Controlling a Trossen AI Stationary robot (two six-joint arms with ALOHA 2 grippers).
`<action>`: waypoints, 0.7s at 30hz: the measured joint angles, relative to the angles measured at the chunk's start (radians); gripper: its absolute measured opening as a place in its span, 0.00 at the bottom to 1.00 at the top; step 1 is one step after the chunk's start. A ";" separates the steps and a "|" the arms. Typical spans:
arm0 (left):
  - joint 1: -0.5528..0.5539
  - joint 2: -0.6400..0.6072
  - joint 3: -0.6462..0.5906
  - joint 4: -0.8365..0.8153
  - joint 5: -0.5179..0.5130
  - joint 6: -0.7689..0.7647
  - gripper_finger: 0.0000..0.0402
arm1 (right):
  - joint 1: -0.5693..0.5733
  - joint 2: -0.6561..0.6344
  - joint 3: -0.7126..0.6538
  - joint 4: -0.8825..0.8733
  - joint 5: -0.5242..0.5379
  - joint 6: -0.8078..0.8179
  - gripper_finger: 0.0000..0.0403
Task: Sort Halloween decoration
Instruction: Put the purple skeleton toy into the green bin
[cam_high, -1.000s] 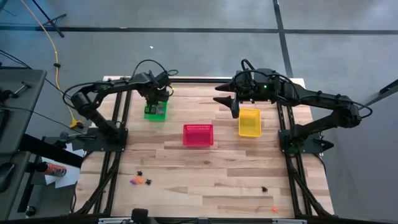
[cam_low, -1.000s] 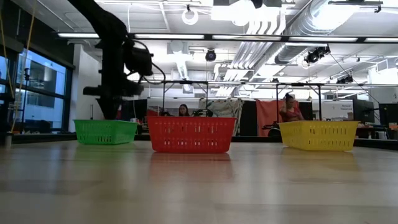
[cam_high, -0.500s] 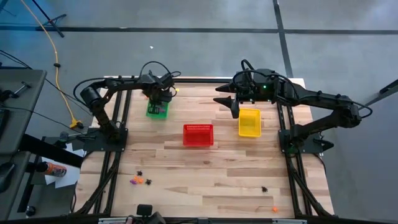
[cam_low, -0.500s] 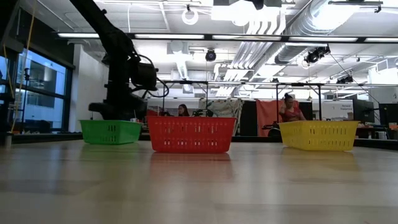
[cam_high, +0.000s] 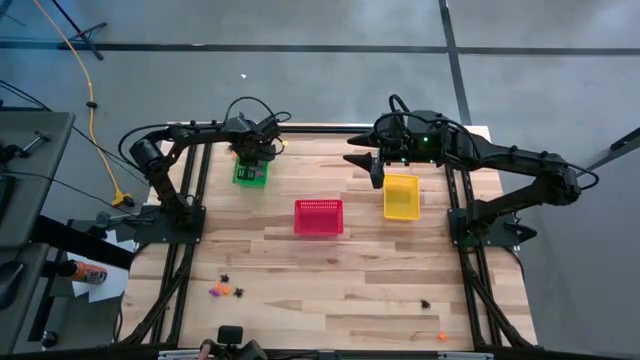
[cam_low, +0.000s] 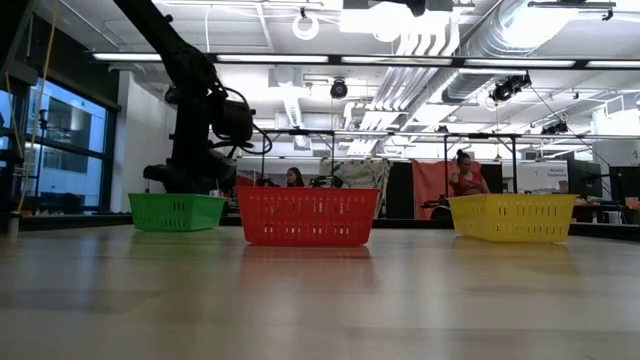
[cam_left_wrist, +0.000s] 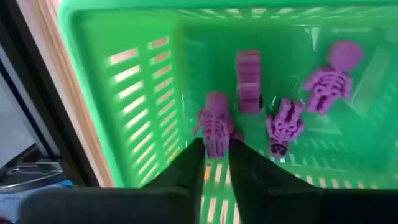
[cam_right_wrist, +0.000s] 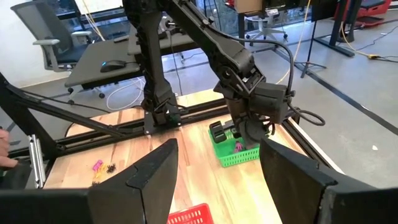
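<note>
The left gripper (cam_left_wrist: 214, 163) hangs inside the green basket (cam_high: 250, 175) near the table's far left corner, its fingers (cam_left_wrist: 186, 168) nearly closed around a purple skeleton (cam_left_wrist: 215, 127); I judge this the drop-off step, so next the fingers must release it and lift clear. That basket already holds two more purple skeletons and a purple block (cam_left_wrist: 248, 81). The right gripper (cam_high: 377, 172) waits with fingers spread beside the yellow basket (cam_high: 401, 196), the red basket (cam_high: 319, 217) sits mid-table, and loose trinkets (cam_high: 225, 290) lie along the near edge.
</note>
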 joint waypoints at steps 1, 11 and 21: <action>0.000 -0.002 0.006 -0.011 0.003 -0.002 0.19 | 0.000 0.000 0.000 0.000 0.000 0.000 0.55; -0.001 -0.048 0.145 -0.173 0.052 -0.082 0.40 | 0.000 0.000 0.000 0.000 0.000 -0.011 0.55; 0.006 -0.320 0.176 -0.013 0.500 -0.518 0.42 | 0.000 0.000 0.000 0.000 -0.002 -0.036 0.55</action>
